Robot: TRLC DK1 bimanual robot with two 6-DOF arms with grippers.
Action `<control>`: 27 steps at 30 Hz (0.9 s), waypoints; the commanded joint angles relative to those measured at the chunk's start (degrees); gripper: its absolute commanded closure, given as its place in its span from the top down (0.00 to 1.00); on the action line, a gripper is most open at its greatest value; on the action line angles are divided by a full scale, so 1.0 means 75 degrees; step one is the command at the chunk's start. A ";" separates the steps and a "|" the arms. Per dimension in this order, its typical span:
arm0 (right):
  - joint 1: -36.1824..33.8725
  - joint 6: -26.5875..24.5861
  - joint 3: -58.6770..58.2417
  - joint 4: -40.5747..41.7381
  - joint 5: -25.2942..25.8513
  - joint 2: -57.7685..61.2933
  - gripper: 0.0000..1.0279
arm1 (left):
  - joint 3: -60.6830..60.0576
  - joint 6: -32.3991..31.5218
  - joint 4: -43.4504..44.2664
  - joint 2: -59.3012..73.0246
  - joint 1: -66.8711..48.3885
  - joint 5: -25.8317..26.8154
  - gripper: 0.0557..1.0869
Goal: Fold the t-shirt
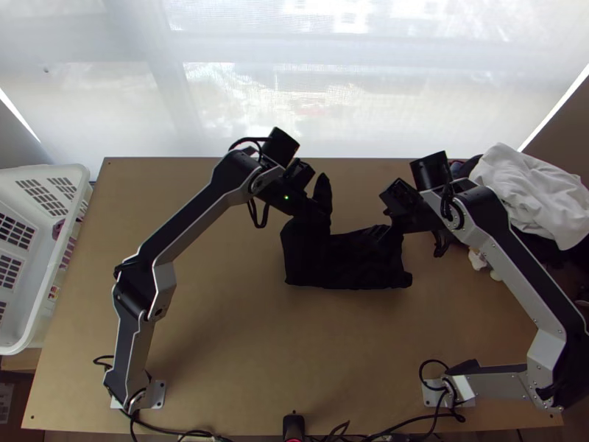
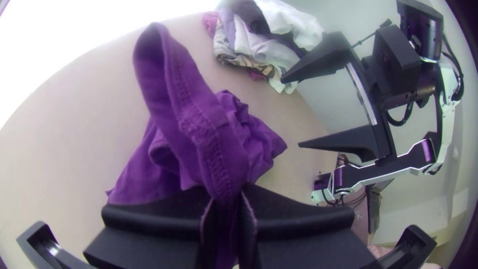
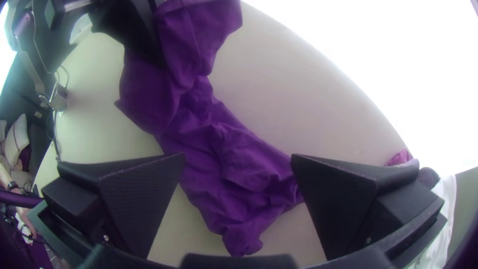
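Likely fold setup: left gripper (image 2: pixel 227 193) pinches a seamed part of the t-shirt (image 1: pixel 353 264), right gripper (image 3: pixel 238 160) spread over its right end. Next: right should grab cloth.

Dark t-shirt (image 1: pixel 346 264) rumpled on wooden table (image 1: pixel 221 331), white basket (image 1: pixel 46 287) at left, white cloth (image 1: pixel 526 184) at right

T-shirt (image 1: pixel 361 261) on 1 wooden table (image 1: pixel 243 346)

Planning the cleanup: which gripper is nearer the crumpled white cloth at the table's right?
Right. The right gripper is open over the dark fabric t-shirt, on the side towards the white cloth; the left gripper holds the opposite end.
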 commanded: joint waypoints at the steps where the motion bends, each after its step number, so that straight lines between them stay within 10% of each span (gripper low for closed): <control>1: -0.0657 -0.0014 -0.0593 -0.0102 0.0007 -0.0821 0.96 | 0.0333 -0.0151 0.0477 0.0459 -0.0579 -0.0005 0.03; 27: -0.1442 -0.0037 -0.1121 -0.0348 0.0042 -0.1383 0.96 | 0.0239 -0.1147 0.3278 0.1655 -0.1622 -0.0239 0.03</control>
